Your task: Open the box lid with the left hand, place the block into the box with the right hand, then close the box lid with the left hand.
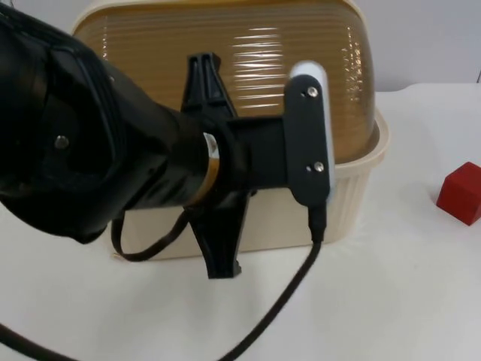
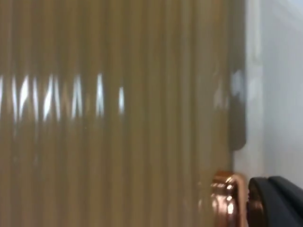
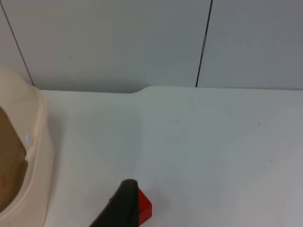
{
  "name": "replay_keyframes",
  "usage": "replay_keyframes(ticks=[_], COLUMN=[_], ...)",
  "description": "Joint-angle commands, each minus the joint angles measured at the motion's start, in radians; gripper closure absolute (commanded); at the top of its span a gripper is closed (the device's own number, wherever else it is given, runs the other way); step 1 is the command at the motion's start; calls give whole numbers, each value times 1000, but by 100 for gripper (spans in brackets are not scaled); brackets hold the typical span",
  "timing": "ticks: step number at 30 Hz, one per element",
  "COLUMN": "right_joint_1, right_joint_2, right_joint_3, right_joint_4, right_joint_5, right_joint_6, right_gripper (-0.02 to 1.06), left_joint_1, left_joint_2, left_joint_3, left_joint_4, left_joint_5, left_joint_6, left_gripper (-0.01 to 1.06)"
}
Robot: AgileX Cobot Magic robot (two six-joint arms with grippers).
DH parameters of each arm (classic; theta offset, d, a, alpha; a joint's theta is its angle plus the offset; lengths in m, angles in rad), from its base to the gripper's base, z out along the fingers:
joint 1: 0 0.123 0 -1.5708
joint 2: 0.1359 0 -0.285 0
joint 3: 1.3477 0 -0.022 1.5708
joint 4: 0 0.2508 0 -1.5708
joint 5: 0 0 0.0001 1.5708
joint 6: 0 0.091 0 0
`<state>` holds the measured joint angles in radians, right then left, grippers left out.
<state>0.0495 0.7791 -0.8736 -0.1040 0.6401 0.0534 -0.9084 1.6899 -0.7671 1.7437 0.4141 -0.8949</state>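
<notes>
Top view: I see a white table top [image 1: 398,301] that ends at a grey partition wall [image 1: 428,37]; on it stand one cream box [image 1: 353,203] with a ribbed, translucent amber domed lid [image 1: 248,68], which sits closed on the box, and one red block [image 1: 460,193] resting on the table well apart from the box, toward my right. My left arm reaches across the front of the box, and the left gripper [image 1: 201,71] lies over the lid; its fingers are shut, but I cannot tell whether they touch the lid. In the left wrist view the ribbed amber lid [image 2: 118,118] is very close to the camera, with a copper-coloured metal fitting [image 2: 227,198] at its edge and a black fingertip [image 2: 277,201] just beside that fitting. In the right wrist view the right gripper [image 3: 124,205] hangs over the table [image 3: 199,151] with one black fingertip [image 3: 124,198] just in front of the red block [image 3: 144,208]; the box's cream wall [image 3: 35,142] stands to one side and the panelled grey wall [image 3: 118,42] closes the scene. I cannot tell the spread of the right fingers, and they hold nothing I can see.
</notes>
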Motion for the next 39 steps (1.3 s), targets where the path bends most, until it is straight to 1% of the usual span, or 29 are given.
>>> replay_keyframes(ticks=[1, 3, 8, 11, 13, 15, 16, 17, 19, 25, 26, 30, 33, 34, 37, 39], right_joint_1=[-6, -6, -6, -6, -6, -6, -6, -6, -6, -6, -6, -6, -6, -6, -6, -6], right_joint_2=[-4, -4, -4, -4, -4, -4, -4, -4, -4, -4, -4, -4, -4, -4, -4, -4], right_joint_3=[-7, -7, -7, -7, -7, -7, -7, -7, -7, -7, -7, -7, -7, -7, -7, -7], right_joint_4=[-8, -20, -22, -22, -25, -25, -25, -25, -25, -25, -25, -27, -27, -27, -27, -27], right_joint_5=[3, 3, 1, -1, -1, -1, -1, -1, -1, -1, -1, -1, -1, -1, -1, -1], right_joint_6=[-2, -2, -2, -2, -2, -2, -2, -2, -2, -2, -2, -2, -2, -2, -2, -2], right_gripper=[-1, -1, -1, -1, -1, -1, -1, -1, -1, -1, -1, -1, -1, -1, -1, -1], left_joint_1=[-10, -8, 35, 38, 38, 38, 38, 38, 38, 38, 38, 38, 63, 63, 116, 132], left_joint_2=[1, 2, 13, 20, 20, 20, 20, 20, 20, 20, 20, 20, 20, 20, 20, 20], left_joint_3=[-5, -5, -5, -5, -5, -5, -5, -5, -5, -5, -8, -36, -96, -96, -170, -190], left_joint_4=[-5, 1, 1, 1, 1, 1, 1, 1, 1, 1, 1, 1, 1, 1, 1, 1], left_joint_5=[-21, -25, -27, -24, -3, 1, 12, 58, 106, 139, 155, 184, 175, 175, 145, 135], left_joint_6=[12, 37, 32, 32, 32, 32, 32, 32, 32, 32, 32, 49, 89, 89, 169, 188], left_gripper=[105, 105, 105, 105, 105, 105, 105, 105, 105, 105, 105, 105, 105, 105, 105, 105])
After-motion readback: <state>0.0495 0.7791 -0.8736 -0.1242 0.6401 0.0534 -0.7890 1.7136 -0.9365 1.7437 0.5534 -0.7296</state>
